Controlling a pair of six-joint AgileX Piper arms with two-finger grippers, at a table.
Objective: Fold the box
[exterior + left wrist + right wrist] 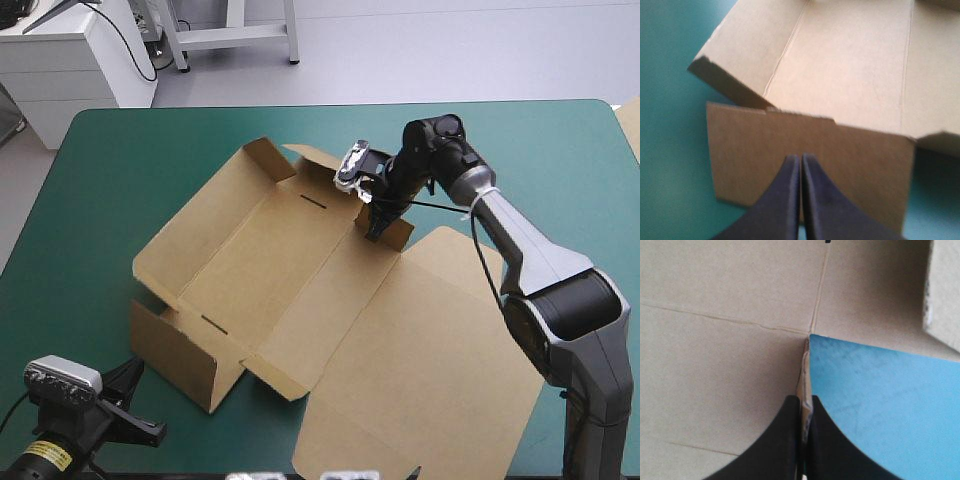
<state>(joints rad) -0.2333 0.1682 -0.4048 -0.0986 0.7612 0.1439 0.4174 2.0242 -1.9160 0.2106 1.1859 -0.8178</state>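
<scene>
Shows the box (300,290) spread across the middle of the teal-green cover (120,170), inner side up. Has the box's broad lid panel lying flat at its near right part, the base panel next to it, and a long wall tilted up along the base's left side. Has one end wall standing upright at the box's near left end, and small flaps half raised at the box's far end.

Pinches a small flap at the box's far right corner with the right gripper (380,228), at the place where base and lid panel meet: black fingers all but closed, the board's thin edge standing between them. In the right wrist view, sets the right gripper (804,407) on that edge, with the box (715,355) filling one side of the flap, creases crossing just ahead of the fingertips, and bare teal-green cover (880,400) on the flap's other side.

Holds the left gripper (135,400) just off the box's near left end, apart from the upright wall, with nothing in its grasp. In the left wrist view, presses the fingers of the left gripper (800,160) together into one pointed arch, aimed at the outer face of that wall. Shows past the wall the box (850,60) base with its creases, and beside the box more teal-green cover (670,100).
</scene>
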